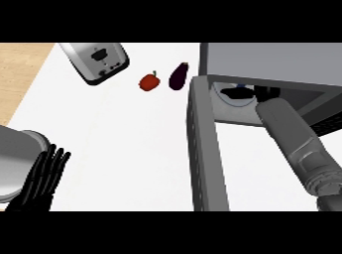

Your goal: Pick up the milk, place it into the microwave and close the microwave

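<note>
Milk cannot be made out inside the open microwave point(276, 64). The right hand point(241, 92) reaches in there; its grip cannot be told. The left hand point(41, 178) rests open at the table's point(130, 144) near left edge.

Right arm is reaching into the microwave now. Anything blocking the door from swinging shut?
Yes. The right forearm runs through the opening of the microwave, across the path of the open door. The right hand is inside; it must come out first. Nothing else visibly blocks it.
</note>
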`<state>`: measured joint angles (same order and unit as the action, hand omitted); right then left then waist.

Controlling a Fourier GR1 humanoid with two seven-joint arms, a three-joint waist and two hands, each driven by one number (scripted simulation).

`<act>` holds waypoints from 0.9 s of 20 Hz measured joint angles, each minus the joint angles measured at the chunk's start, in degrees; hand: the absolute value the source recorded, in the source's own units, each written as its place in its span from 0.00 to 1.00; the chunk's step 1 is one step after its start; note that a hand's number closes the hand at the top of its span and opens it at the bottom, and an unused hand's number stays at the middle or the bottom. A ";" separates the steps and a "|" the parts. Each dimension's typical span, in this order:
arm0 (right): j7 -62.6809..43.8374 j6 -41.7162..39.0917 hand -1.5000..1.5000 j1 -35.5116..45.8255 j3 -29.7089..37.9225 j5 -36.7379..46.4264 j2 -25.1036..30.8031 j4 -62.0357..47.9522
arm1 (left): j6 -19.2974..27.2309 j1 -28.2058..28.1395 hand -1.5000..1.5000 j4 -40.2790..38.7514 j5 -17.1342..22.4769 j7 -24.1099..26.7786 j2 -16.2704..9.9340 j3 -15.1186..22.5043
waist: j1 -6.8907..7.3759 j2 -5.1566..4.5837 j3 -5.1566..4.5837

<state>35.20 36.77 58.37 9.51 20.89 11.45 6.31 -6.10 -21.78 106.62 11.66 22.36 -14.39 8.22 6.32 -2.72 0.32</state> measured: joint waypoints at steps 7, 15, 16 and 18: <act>5.71 -5.19 0.00 -2.63 4.11 -4.16 -0.90 1.29 | 0.27 -0.32 0.00 -0.20 -1.65 0.73 1.39 2.20 | -1.14 0.48 -0.04; 11.52 -11.80 0.00 -7.39 7.98 -8.11 -0.94 1.28 | 1.33 0.48 0.00 0.03 -4.09 0.05 2.80 4.31 | -2.68 1.14 -0.10; 12.63 -12.52 0.00 -8.40 8.27 -8.45 -1.13 1.38 | 1.30 0.07 0.00 1.10 -4.09 -0.49 2.60 4.41 | -2.85 1.26 -0.11; 14.40 -14.38 0.00 -9.56 8.66 -8.93 -1.29 1.76 | 1.60 0.37 0.00 1.61 -4.35 -1.36 2.95 4.84 | -2.93 1.52 -0.19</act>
<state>49.60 22.39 48.81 18.18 11.96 10.17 8.07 -4.50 -21.41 108.24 7.31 21.00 -11.44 13.07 3.39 -1.20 0.14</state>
